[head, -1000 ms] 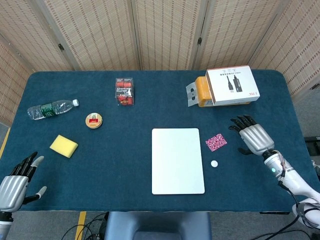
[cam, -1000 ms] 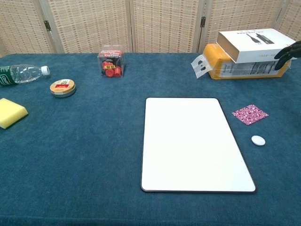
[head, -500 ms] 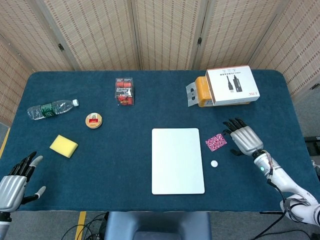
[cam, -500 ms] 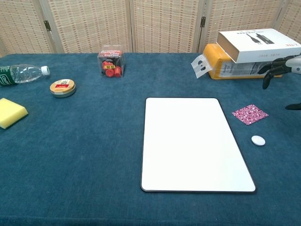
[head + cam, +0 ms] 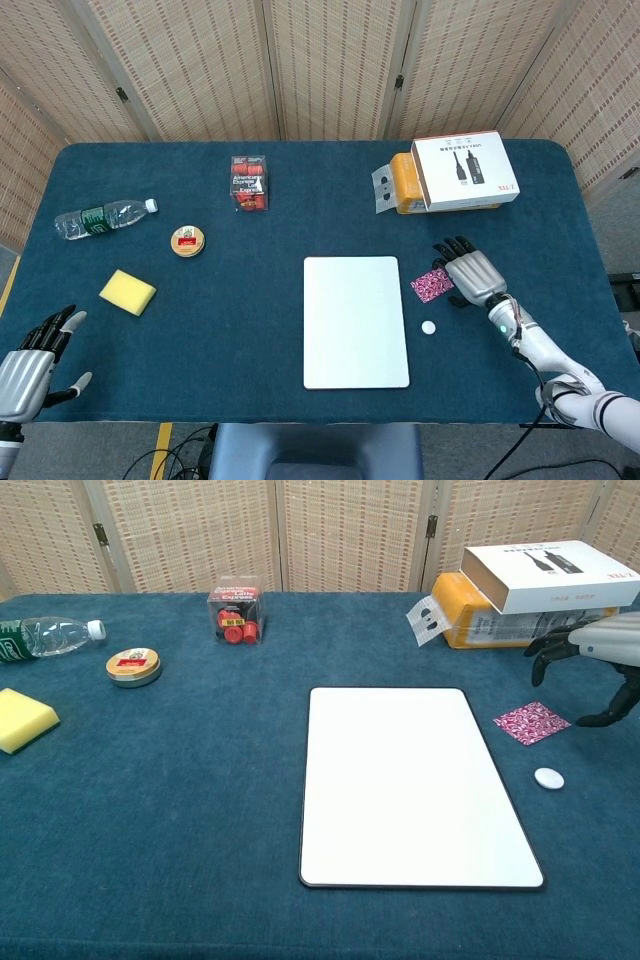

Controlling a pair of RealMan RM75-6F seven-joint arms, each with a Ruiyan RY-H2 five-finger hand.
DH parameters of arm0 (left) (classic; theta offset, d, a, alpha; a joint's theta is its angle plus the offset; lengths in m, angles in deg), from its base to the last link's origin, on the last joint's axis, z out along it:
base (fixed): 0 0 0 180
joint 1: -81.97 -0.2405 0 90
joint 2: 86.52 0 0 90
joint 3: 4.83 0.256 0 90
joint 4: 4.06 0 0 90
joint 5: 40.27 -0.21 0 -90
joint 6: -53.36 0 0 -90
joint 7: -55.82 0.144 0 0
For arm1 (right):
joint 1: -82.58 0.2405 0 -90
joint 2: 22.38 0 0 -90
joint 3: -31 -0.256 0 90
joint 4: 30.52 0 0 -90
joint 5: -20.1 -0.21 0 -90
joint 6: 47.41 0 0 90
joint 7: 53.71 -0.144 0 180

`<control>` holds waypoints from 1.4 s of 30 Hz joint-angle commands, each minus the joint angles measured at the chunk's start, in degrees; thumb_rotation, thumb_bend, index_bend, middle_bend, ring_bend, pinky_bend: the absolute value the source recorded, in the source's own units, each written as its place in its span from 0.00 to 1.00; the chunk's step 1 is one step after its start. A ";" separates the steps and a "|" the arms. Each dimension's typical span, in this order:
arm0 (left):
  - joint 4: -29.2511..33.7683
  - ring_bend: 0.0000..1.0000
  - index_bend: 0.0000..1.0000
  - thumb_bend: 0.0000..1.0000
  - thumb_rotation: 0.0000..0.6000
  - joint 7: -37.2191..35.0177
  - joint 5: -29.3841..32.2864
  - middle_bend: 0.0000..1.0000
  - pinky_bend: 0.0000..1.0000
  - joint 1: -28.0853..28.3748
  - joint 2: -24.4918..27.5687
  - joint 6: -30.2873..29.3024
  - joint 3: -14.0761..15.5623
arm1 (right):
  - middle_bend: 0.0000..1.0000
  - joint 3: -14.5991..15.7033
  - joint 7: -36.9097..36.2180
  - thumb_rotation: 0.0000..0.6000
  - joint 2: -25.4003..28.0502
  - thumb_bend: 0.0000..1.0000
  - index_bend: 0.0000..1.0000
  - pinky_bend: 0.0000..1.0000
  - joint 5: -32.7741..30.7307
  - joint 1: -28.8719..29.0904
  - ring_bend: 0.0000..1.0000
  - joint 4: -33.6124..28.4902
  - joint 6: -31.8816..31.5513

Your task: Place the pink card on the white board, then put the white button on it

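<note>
The pink patterned card (image 5: 431,285) (image 5: 532,723) lies flat on the blue cloth just right of the white board (image 5: 355,321) (image 5: 410,783). A small white button (image 5: 428,327) (image 5: 548,778) sits in front of the card, off the board's right edge. My right hand (image 5: 470,273) (image 5: 596,652) hovers right beside and above the card with fingers spread, holding nothing. My left hand (image 5: 28,368) stays open at the near left table edge, far from everything; the chest view does not show it.
A white box on a yellow pack (image 5: 455,175) (image 5: 520,595) stands behind the card. A red-filled clear box (image 5: 249,183), a round tin (image 5: 187,241), a water bottle (image 5: 102,218) and a yellow sponge (image 5: 127,292) lie on the left half.
My right hand has moved left and down, from well right of the card to just beside it. Card, button and left hand have not moved.
</note>
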 commanded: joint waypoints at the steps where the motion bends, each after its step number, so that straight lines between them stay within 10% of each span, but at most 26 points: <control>1: -0.05 0.11 0.02 0.29 1.00 -0.17 0.01 0.07 0.22 0.01 0.03 0.00 0.00 | 0.10 -0.06 -0.54 1.00 -1.10 0.16 0.33 0.00 -0.67 1.11 0.00 1.37 1.76; 42: -0.63 0.11 0.02 0.29 1.00 -1.68 1.22 0.07 0.22 0.00 0.42 0.29 -0.47 | 0.10 2.18 -3.17 1.00 -7.44 0.16 0.33 0.00 -0.48 5.10 0.00 10.01 5.51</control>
